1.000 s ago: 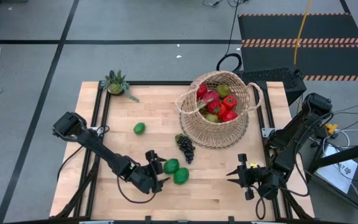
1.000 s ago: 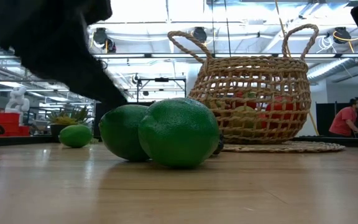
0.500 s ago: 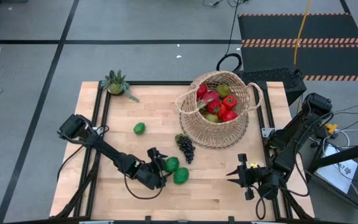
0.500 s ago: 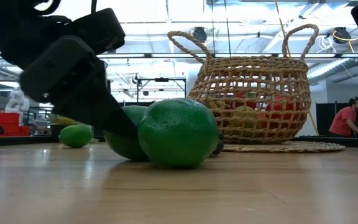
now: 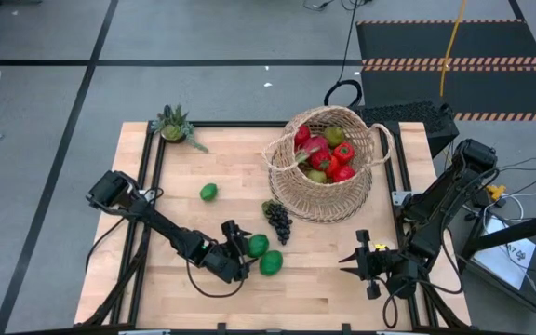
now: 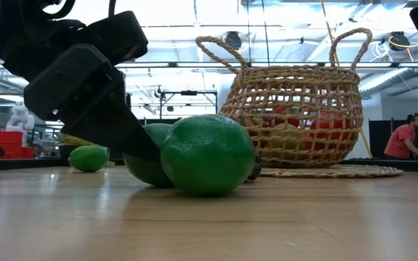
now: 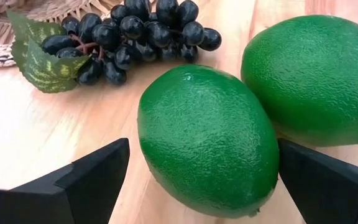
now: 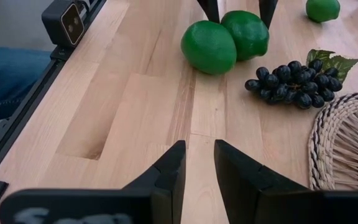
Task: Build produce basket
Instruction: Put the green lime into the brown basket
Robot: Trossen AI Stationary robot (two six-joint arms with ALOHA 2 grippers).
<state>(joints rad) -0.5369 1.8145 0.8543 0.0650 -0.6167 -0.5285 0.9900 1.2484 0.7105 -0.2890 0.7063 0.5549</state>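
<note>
The wicker basket (image 5: 319, 200) stands at the back of the table, right of centre, with red and green produce (image 5: 328, 154) inside it. Two green limes lie near the front middle. My left gripper (image 7: 204, 149) is open, its fingers standing on either side of the farther lime (image 5: 257, 246) down at the table top. The nearer lime (image 5: 271, 263) lies against that one. A bunch of dark grapes (image 5: 277, 221) lies by the basket's foot, and a third lime (image 5: 208, 192) lies alone to the left. My right gripper (image 8: 199, 149) waits at the front right, fingers a narrow gap apart, holding nothing.
A small spiky potted plant (image 5: 175, 124) stands at the far left corner. The table has dark rails along its left and right sides. In the low view a person (image 6: 405, 138) shows in the room behind. A leg in blue jeans (image 8: 5, 74) shows beside the table's near edge.
My left gripper has moved down and toward the table's right, to the two limes. Its open fingers now stand on either side of the farther lime. For the last half second it has kept still. The limes have stayed where they were.
</note>
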